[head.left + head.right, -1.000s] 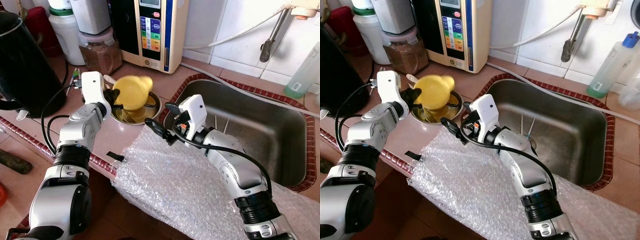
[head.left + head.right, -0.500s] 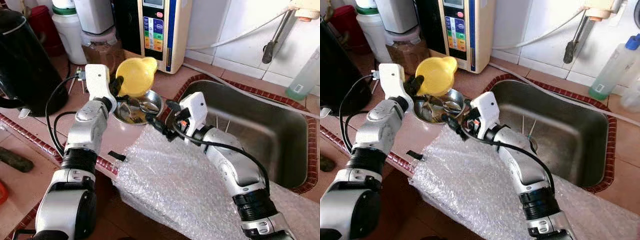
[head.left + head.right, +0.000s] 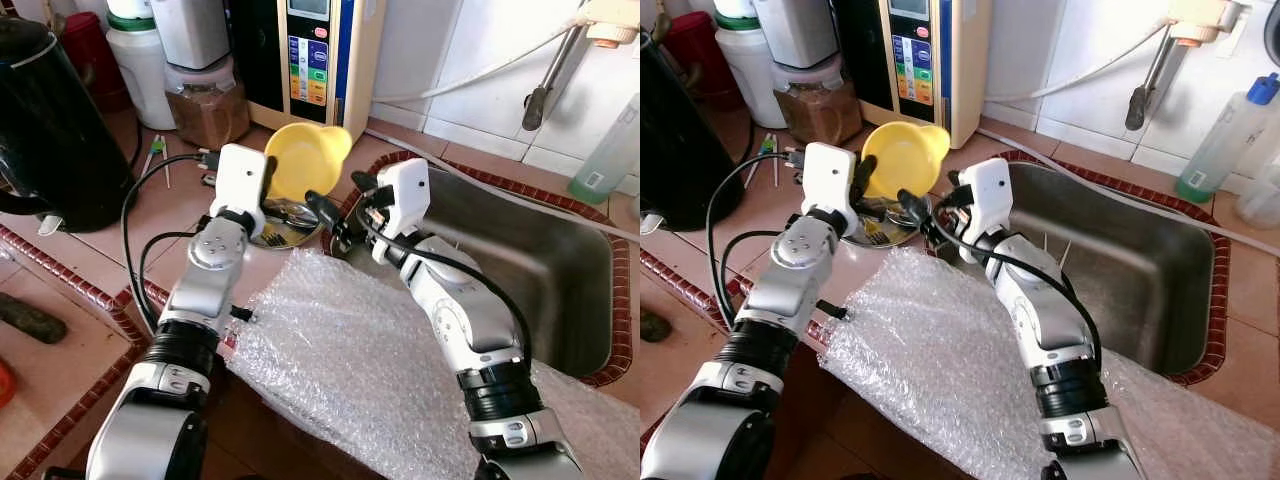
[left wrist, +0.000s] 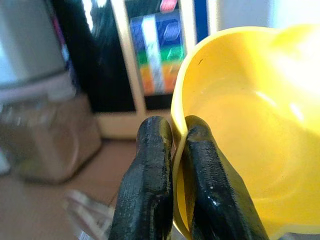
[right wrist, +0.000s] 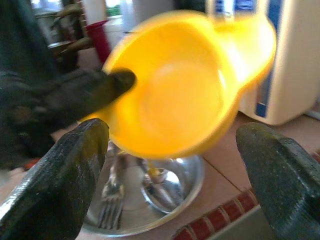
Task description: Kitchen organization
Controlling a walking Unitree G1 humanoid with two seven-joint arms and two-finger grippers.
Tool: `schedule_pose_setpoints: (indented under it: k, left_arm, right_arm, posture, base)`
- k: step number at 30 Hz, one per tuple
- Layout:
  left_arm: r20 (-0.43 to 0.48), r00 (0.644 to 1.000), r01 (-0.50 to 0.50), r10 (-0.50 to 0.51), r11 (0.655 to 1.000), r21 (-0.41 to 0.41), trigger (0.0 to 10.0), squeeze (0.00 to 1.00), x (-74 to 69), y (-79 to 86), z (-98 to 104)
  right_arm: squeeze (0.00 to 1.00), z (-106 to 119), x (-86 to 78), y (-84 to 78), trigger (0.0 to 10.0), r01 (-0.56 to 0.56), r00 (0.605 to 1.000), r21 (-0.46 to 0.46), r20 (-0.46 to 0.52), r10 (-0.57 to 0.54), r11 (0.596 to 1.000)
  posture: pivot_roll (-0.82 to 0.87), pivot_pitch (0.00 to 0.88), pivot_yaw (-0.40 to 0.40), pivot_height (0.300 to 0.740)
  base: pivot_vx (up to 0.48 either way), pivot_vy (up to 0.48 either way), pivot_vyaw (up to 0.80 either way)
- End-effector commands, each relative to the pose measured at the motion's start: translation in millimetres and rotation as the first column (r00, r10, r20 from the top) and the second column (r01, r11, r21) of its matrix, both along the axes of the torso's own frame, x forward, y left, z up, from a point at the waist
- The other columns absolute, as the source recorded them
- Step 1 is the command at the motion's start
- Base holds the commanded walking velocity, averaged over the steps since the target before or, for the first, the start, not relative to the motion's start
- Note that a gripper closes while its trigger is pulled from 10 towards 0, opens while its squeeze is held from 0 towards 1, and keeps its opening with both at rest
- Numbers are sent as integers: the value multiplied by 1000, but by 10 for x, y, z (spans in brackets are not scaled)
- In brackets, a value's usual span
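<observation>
Nearest to me, a sheet of bubble wrap [image 3: 370, 370] lies draped over the front edge of the counter [image 3: 110, 250] and hangs off toward the floor. My right silver arm reaches out over it, my left one passes to the left of it. My left gripper [image 4: 170, 150] has its two black fingers pinched together on the rim of a yellow bowl [image 3: 305, 158], one finger inside the wall and one outside, and it holds the bowl up in the air, tilted so the hollow faces toward the sink side. My right gripper [image 3: 335, 205] sits just beside the bowl with its fingers [image 5: 55, 175] spread wide apart, one on each side of the bowl in the wrist view, not touching it as far as I can see. Directly under the bowl a round steel dish [image 5: 170, 200] rests on the counter with a fork and spoons in it. To my right of that is the steel sink [image 3: 520, 260] with its brick-pattern edge. Farther back stand a black kettle [image 3: 50, 120], a jar of brown powder [image 3: 205, 100], and a water purifier [image 3: 315, 50] against the tiled wall.
</observation>
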State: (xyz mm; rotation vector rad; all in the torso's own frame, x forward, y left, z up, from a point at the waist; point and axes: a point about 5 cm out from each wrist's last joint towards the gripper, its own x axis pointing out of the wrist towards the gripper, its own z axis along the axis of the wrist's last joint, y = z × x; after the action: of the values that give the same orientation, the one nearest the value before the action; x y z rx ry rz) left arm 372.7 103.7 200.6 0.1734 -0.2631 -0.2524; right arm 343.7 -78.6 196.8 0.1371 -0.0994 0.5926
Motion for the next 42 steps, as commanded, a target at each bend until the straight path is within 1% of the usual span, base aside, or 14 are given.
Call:
schedule_pose_setpoints:
  k: [1,4,5,13,19,27,33,34,35,36,37,40,41,42]
  left_arm:
    - [43,999,18,-18,1000,14,0,0,-31,-34,46]
    - [62,997,40,-40,999,12,0,0,-57,-95,59]
    - [65,997,52,-53,999,16,0,0,-71,-118,51]
    - [63,995,73,-74,997,10,0,0,-101,-168,5]
    - [89,993,75,-74,997,-2,0,0,-97,-170,43]
    - [100,990,98,-96,995,-7,0,0,-100,-212,32]
    - [110,986,125,-124,992,2,0,0,-101,-282,54]
    - [113,985,130,-129,992,4,0,0,-101,-291,58]
    - [114,985,131,-130,991,4,0,0,-101,-291,57]
    - [114,985,131,-130,991,4,0,0,-100,-289,56]
    - [113,985,131,-131,991,5,0,0,-99,-287,56]
    - [112,985,131,-130,991,4,0,0,-95,-280,55]
    - [112,985,129,-129,992,2,0,0,-94,-278,55]
    - [112,985,129,-129,992,2,0,0,-94,-278,55]
  right_arm:
    - [0,23,37,-35,10000,28,1000,31,-14,-27,999]
    - [0,39,60,-36,10000,38,999,35,-15,-37,999]
    - [0,47,75,-47,0,57,998,47,-16,-57,997]
    - [0,93,193,-190,0,174,984,89,-34,-172,981]
    - [0,80,270,-307,0,263,961,146,-126,-246,954]
    - [0,21,277,-282,0,229,964,133,-167,-206,964]
    - [0,-12,265,-210,0,184,971,70,-167,-170,981]
    - [0,-44,264,-191,5333,183,970,55,-175,-171,982]
    - [0,-50,264,-189,5333,186,969,52,-176,-174,981]
    - [569,-56,267,-190,10000,193,968,48,-176,-181,980]
    - [1000,-61,268,-186,10000,193,967,47,-180,-182,980]
    - [1000,-70,271,-174,10000,188,966,40,-188,-178,981]
    - [871,-91,285,-195,2000,196,962,36,-199,-185,980]
    - [871,-91,285,-195,2000,196,962,36,-199,-185,980]
  posture:
    - [-10,25,-9,740]
    - [-9,25,-13,740]
    - [-9,24,-15,740]
    - [-9,14,-25,740]
    - [-24,4,-37,740]
    - [-33,0,-39,740]
    - [-34,0,-32,740]
    - [-32,0,-30,740]
    - [-32,0,-30,740]
    - [-32,0,-32,740]
    - [-31,0,-33,740]
    - [-31,0,-33,740]
    - [-29,0,-34,740]
    - [-29,0,-34,740]
  base:
    - [0,0,0]
    - [0,0,0]
    - [0,0,0]
    - [0,0,0]
    - [0,0,0]
    - [0,0,0]
    - [0,0,0]
    - [0,0,0]
    - [0,0,0]
    - [0,0,0]
    - [0,0,0]
    - [0,0,0]
    - [0,0,0]
    - [0,0,0]
